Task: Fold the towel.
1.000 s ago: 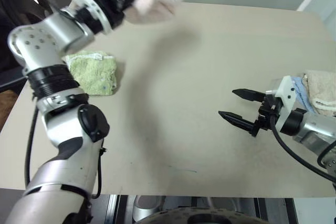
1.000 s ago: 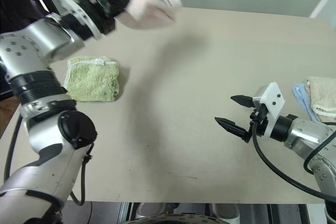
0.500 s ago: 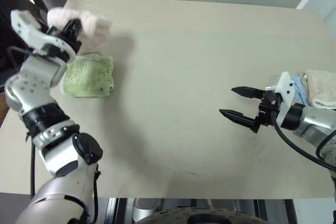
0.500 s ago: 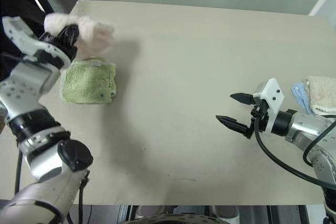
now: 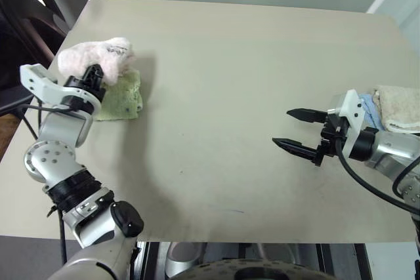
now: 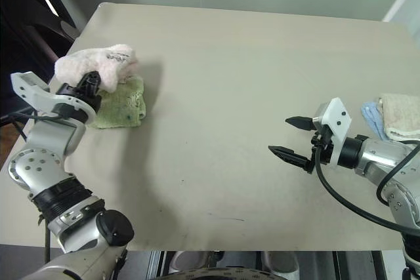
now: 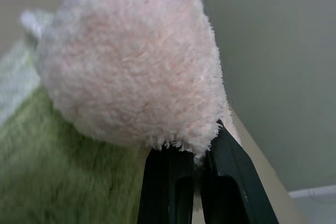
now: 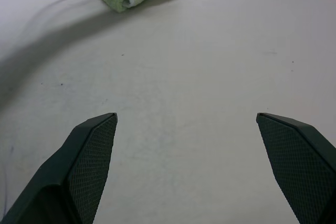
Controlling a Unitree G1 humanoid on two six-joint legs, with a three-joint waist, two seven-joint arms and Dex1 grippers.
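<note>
The pale pink terry towel (image 5: 95, 58) is bunched into a lump at the table's far left, resting partly on a folded green towel (image 5: 123, 96). My left gripper (image 5: 95, 74) is shut on the pink towel's near edge. In the left wrist view the pink towel (image 7: 131, 61) bulges above the black fingers (image 7: 223, 182), which pinch it, with the green towel (image 7: 58, 182) beneath. My right gripper (image 5: 296, 130) hovers open over bare table at the right, nothing between its fingers (image 8: 86, 156).
A beige cloth (image 5: 400, 106) and a blue cloth (image 5: 371, 108) lie at the table's right edge behind my right gripper. The beige table (image 5: 230, 83) runs wide between the two arms. Dark chair parts (image 5: 26, 18) stand off the table's left side.
My left arm has swung down and to the left with the pink towel, bringing it from above the table's far side onto the green towel. The right gripper has stayed put.
</note>
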